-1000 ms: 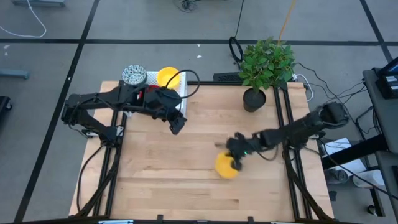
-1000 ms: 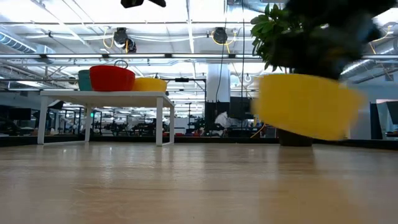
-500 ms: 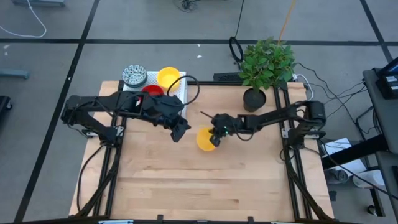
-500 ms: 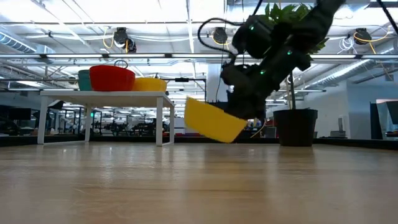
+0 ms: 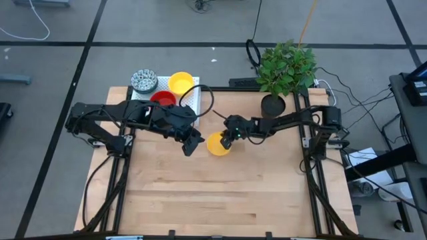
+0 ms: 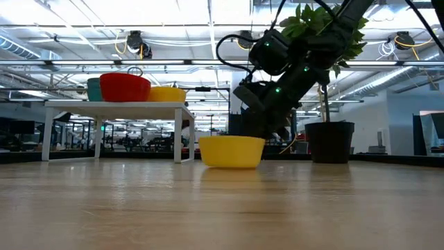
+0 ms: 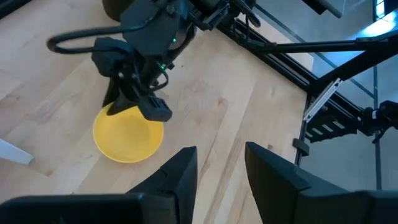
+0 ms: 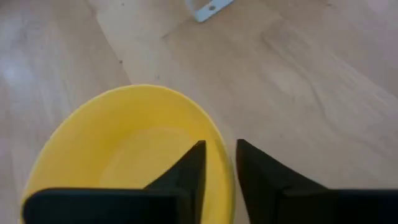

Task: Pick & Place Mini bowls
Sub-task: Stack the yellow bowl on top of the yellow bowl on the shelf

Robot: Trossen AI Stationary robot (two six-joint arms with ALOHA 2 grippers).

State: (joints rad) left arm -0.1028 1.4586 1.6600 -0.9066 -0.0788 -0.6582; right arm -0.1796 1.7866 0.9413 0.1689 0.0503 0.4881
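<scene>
Bowl [image 5: 217, 144], yellow, on table [image 5: 200, 200], rim between opening right tool [image 5: 229, 139] fingers; left tool [image 5: 191, 143] spread beside.

Yellow bowl [image 5: 217, 143]; red bowl [image 5: 162, 99]; blue-speckled white bowl [image 5: 143, 81].

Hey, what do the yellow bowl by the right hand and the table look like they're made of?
The yellow bowl looks like smooth plastic or glazed ceramic, judging by its even colour and soft sheen; which one is unclear. The table appears to be pale wood, with joined planks and visible grain.
</scene>
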